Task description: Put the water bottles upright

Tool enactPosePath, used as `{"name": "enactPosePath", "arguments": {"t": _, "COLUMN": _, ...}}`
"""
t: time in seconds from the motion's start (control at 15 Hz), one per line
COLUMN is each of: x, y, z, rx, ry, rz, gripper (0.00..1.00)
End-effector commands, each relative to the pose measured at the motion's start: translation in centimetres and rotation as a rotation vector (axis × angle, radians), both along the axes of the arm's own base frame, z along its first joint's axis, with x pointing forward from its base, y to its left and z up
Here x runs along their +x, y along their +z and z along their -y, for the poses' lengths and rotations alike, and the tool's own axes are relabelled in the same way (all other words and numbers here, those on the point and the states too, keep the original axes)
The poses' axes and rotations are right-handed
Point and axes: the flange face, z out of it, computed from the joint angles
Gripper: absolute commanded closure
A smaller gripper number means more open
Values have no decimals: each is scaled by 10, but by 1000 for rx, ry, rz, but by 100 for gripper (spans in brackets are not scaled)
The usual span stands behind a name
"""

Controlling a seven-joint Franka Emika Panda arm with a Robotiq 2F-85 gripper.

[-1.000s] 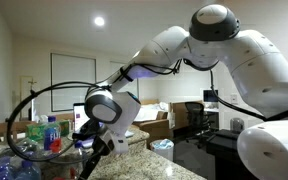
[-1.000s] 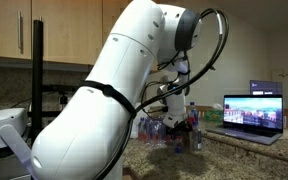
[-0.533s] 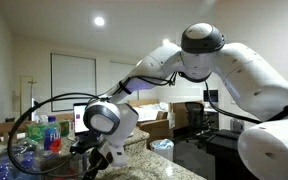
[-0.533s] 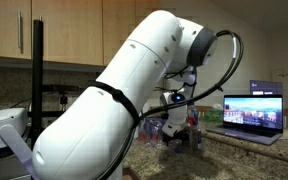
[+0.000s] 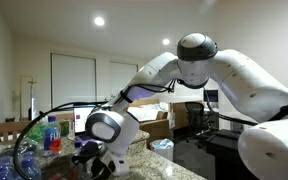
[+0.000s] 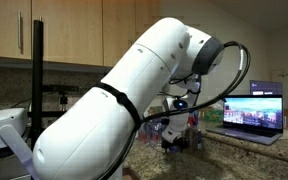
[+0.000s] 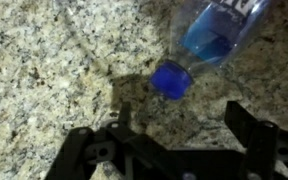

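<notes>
Gripper (image 7: 179, 125) spread wide, empty, near blue-capped water bottle (image 7: 216, 30) lying on granite counter (image 7: 44, 70), its body cut off

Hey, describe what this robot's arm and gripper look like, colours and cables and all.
The arm is glossy white, with fat rounded segments and a black band at a joint. A thin black cable loops alongside it. The gripper is black, with two angular fingers. No markings are legible.
</notes>
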Motion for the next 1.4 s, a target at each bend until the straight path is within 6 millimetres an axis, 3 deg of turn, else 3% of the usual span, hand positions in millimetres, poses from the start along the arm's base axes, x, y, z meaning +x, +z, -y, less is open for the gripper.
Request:
{"name": "enactPosePath", "arguments": {"t": 0.0, "x": -7, "y": 3, "z": 1, "rx": -11, "ry": 6, "rz": -4, "gripper": 31}}
{"name": "enactPosePath", "arguments": {"t": 0.47, "x": 4, "y": 10, "z": -2, "rx": 7, "ry": -3, "rz": 16, "gripper": 77}}
{"name": "enactPosePath", "arguments": {"t": 0.53, "x": 5, "y": 11, "z": -2, "rx": 9, "ry": -3, "rz": 17, "gripper": 66}}
{"name": "enactPosePath", "arguments": {"t": 0.6, "x": 4, "y": 9, "z": -4, "rx": 12, "ry": 3, "rz": 15, "gripper": 40}}
{"name": "enactPosePath", "arguments": {"t": 0.73, "x": 0, "y": 15, "z": -4, "rx": 1, "ry": -1, "rz": 19, "gripper": 40}}
{"name": "enactPosePath", "arguments": {"t": 1.13, "x": -2, "y": 80, "z": 10, "rx": -140, "ry": -28, "rz": 176, "gripper": 3}}
{"name": "enactPosePath", "arguments": {"t": 1.2, "x": -3, "y": 90, "z": 17, "rx": -172, "ry": -37, "rz": 202, "gripper": 0}}
{"name": "enactPosePath", "arguments": {"t": 1.27, "x": 13, "y": 64, "z": 7, "rx": -88, "ry": -12, "rz": 150, "gripper": 15}}
{"name": "enactPosePath", "arguments": {"t": 1.33, "x": 13, "y": 75, "z": 9, "rx": -114, "ry": -14, "rz": 180, "gripper": 7}}
